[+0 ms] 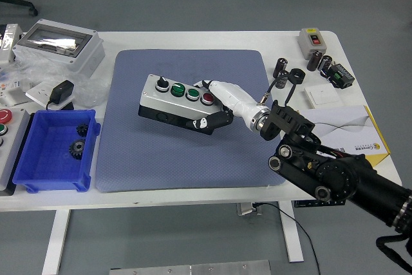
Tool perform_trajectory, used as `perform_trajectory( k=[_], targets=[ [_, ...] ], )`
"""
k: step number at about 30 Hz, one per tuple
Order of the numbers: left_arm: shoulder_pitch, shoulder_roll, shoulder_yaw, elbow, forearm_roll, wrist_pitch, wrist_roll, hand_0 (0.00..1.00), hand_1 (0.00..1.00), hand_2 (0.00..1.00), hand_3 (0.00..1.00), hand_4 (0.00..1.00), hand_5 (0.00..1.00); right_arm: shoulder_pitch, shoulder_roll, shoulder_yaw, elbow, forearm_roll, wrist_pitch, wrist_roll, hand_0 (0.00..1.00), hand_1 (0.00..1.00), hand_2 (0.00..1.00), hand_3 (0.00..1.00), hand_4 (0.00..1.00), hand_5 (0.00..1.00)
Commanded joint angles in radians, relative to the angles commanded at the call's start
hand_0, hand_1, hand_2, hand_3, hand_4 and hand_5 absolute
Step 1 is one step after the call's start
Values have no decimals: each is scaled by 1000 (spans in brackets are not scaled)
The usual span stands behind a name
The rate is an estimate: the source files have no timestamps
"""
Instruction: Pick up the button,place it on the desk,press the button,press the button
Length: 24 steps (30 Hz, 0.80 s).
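Looking down over the white worktop (pixel 212 38), I see a blue-grey mat (pixel 161 152) covering its middle, with bare mat in front of and to the left of the button box (pixel 177 103). That box, a grey-topped control station with a black selector knob (pixel 162 83), two green buttons (pixel 178 89) and a red button (pixel 207 98), is held tilted above the mat in my right hand (pixel 215 104). The hand's white palm lies over the box's right end near the red button, and its black fingers (pixel 215 120) curl under the lower right corner, so it grips the box. My right arm (pixel 335 175) comes in from the lower right, crossing the worktop's near right corner.

Room is tighter at the sides. A blue bin (pixel 38 159) holding black gears (pixel 78 146) stands just left of the mat, with a grey enclosure (pixel 61 46) and a black adapter (pixel 62 90) behind it. Right of the mat lie black cylindrical parts (pixel 281 67), a small switch box (pixel 313 40), a white plate (pixel 324 96) and a yellow-and-white booklet (pixel 357 134). My left arm is out of view.
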<state>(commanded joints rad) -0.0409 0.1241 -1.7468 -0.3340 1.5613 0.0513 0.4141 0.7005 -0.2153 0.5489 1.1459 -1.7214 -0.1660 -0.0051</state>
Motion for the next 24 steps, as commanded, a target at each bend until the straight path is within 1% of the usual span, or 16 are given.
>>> perform_trajectory(
  k=[1,4,7,9,12,13,14,18,19,24],
  targets=[
    [0,0,0,0,1,0,-1,622,495,494,590,248,24,6,-15,-16,20,-21,-4,19,92,246,229,250,72,8],
    [-2,0,-2,1,3,-1,-3,622,495,494,590,248,24,17,-39,-56,51,-82,-12,47,92,246,229,250,72,8],
    [-4,-1,-4,2,7,-3,-5,622,495,494,590,247,28,21,-45,-94,64,-135,-13,34,98,239,221,243,72,2],
    [-5,-2,-4,2,8,-4,-6,622,495,494,590,247,28,19,-40,-106,56,-162,-15,8,98,239,221,243,72,2],
    [-4,-3,-5,2,11,-5,-6,622,495,494,590,247,28,11,-23,-108,24,-202,-25,-31,98,239,221,243,72,2],
    [-5,-3,-6,2,11,-5,-6,622,494,494,589,248,32,8,-19,-107,16,-212,-28,-41,126,259,227,258,69,2],
    [-5,-3,-6,3,12,-5,-6,622,494,494,589,248,32,5,-14,-108,6,-223,-31,-53,126,259,227,258,69,2],
    [-5,-4,-6,3,12,-6,-6,622,494,494,589,248,32,-5,-3,-121,-19,-245,-31,-98,126,259,227,258,69,2],
    [-5,-4,-6,3,12,-5,-6,623,495,493,589,248,33,-8,0,-124,-23,-247,-29,-107,139,271,232,277,68,2],
    [-5,-4,-6,2,12,-5,-5,623,495,493,589,248,33,-17,5,-133,-30,-249,-27,-120,139,271,232,277,68,2]
  ],
)
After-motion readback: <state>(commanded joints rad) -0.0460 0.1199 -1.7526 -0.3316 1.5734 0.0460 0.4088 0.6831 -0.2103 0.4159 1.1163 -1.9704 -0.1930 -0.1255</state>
